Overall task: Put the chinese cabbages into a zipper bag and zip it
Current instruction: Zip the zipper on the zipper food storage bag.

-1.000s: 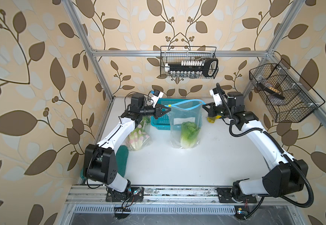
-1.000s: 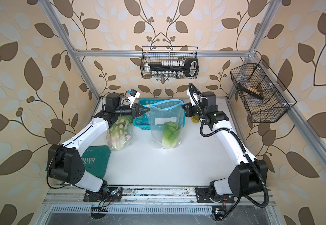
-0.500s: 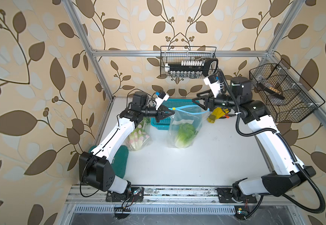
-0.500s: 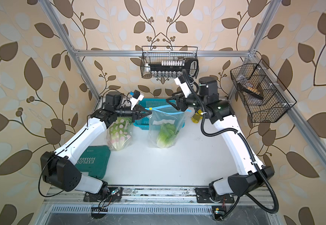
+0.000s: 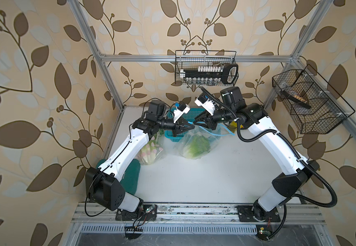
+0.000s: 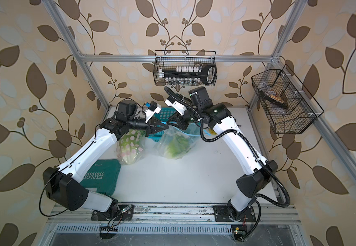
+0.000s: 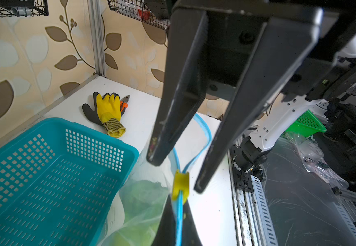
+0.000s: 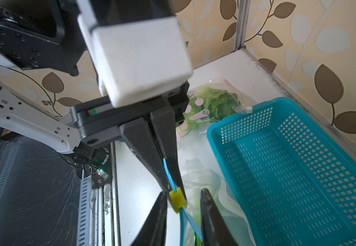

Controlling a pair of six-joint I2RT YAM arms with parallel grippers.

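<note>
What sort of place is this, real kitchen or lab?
Probably a lab test cell, not a real room: leaf wallpaper on an aluminium frame, arms bolted to a rail, workshop clutter beyond the table in the left wrist view.

The zipper bag point(image 5: 179, 146) is clear with a blue zip track and a bright yellow slider point(image 7: 180, 185). Inside, the chinese cabbage point(image 5: 197, 147) is light green, going whitish at the base. The basket point(image 7: 45, 170) is teal with a grid of little square holes. The glove point(image 7: 106, 112) is yellow and dark grey. The other bag point(image 6: 130, 142) has pale pink dots. The wallpaper point(image 5: 45, 85) is beige with brown leaves.
</note>
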